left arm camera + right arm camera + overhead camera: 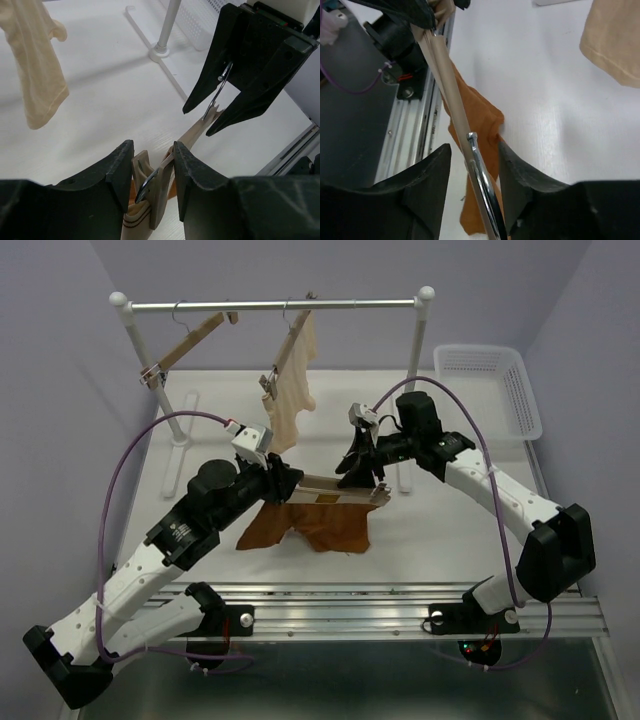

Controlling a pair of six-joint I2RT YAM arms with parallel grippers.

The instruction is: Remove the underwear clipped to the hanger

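Two grippers on the hanger [335, 484], lying left-right, left gripper [283, 480] clamped on its end, right gripper [362, 472] around its hook, underwear [318, 522] draped below.

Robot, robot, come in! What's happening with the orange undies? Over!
Left gripper gripping hanger, right gripper open around it. Underwear hanging below, above table. Nothing blocking.

bright, even overhead light | soft shadows | near jaws blurred in wrist views
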